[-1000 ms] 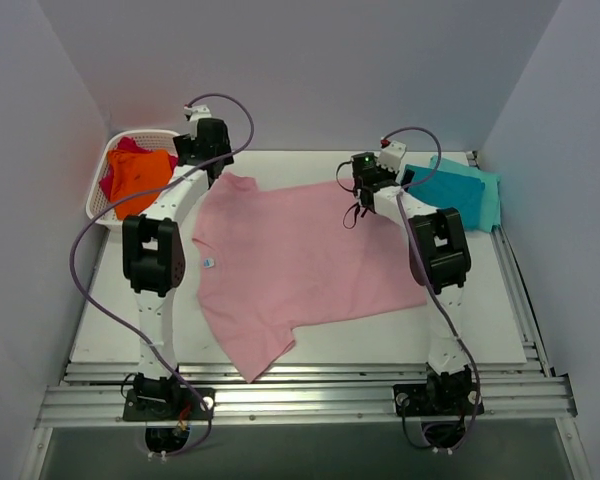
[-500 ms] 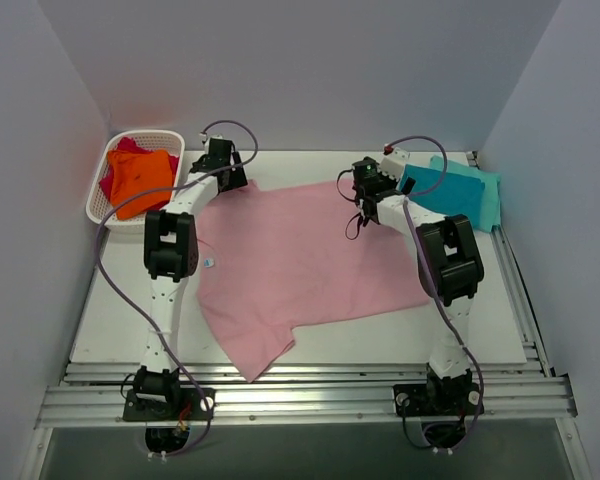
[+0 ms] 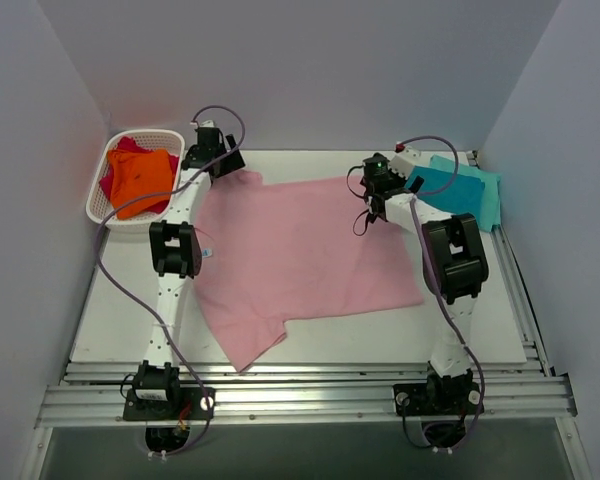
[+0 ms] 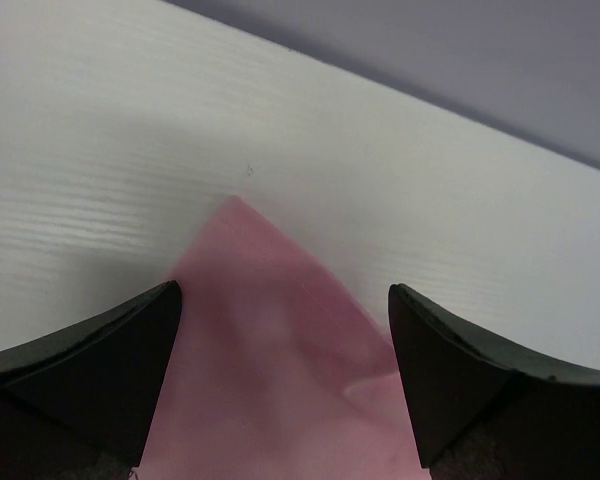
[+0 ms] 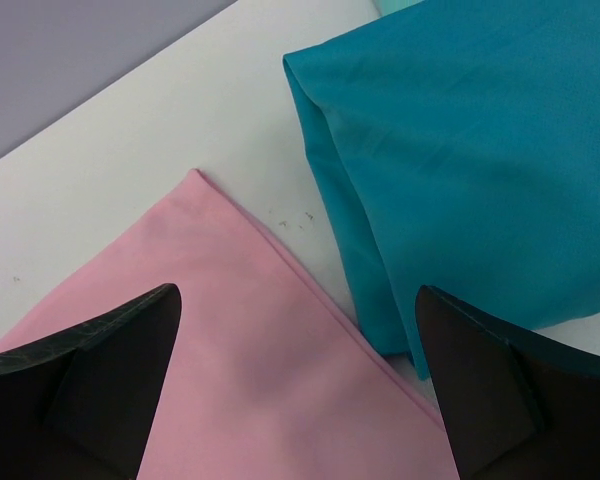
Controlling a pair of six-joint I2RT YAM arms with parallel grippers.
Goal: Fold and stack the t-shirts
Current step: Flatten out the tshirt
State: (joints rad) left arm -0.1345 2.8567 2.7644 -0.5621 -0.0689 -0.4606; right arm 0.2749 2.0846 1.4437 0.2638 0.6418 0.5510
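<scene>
Beside the basket [image 3: 93,205] and teal pile [image 3: 460,195], the left gripper [image 4: 283,292] and right gripper [image 5: 297,291] gape over the pink t-shirt [image 3: 300,250].

The light pink t-shirt [image 3: 300,250] lies spread flat across the middle of the worktop [image 3: 110,320], collar to the left, hem to the right, one sleeve pointing near. At the far right, a folded teal t-shirt [image 3: 450,190] rests on a lighter turquoise t-shirt [image 3: 487,205].

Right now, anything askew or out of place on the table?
The pink t-shirt lies flat but skewed to the table edges, one corner trailing toward the near edge. The folded teal pile looks tidy. Nothing spilled or damaged.
</scene>
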